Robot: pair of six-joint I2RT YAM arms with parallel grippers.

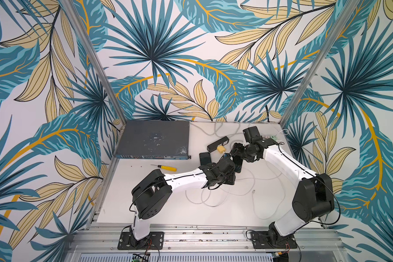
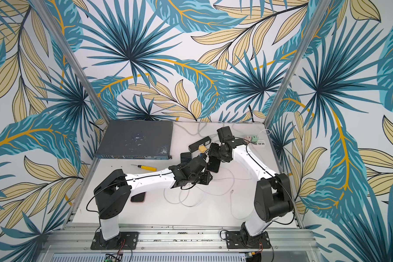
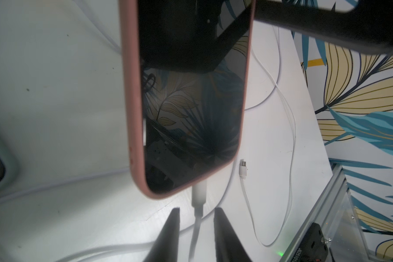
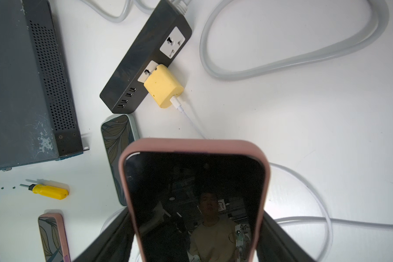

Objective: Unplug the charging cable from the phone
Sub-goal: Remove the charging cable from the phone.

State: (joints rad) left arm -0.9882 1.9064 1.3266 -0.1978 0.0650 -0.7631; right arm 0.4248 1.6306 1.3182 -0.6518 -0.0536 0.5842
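A phone in a pink case, its screen dark, is held above the table by my right gripper, whose fingers press on its two long sides. The phone is partly hidden behind the two wrists in both top views. From the phone's lower end a white charging cable runs out, its plug seated in the port. My left gripper straddles the cable just below the plug. A small gap shows on either side of the cable, and neither finger touches it.
A black power strip with a yellow charger lies behind the phone. Left of it are a grey network switch and a yellow screwdriver. Two more phones and loose white cables lie on the table.
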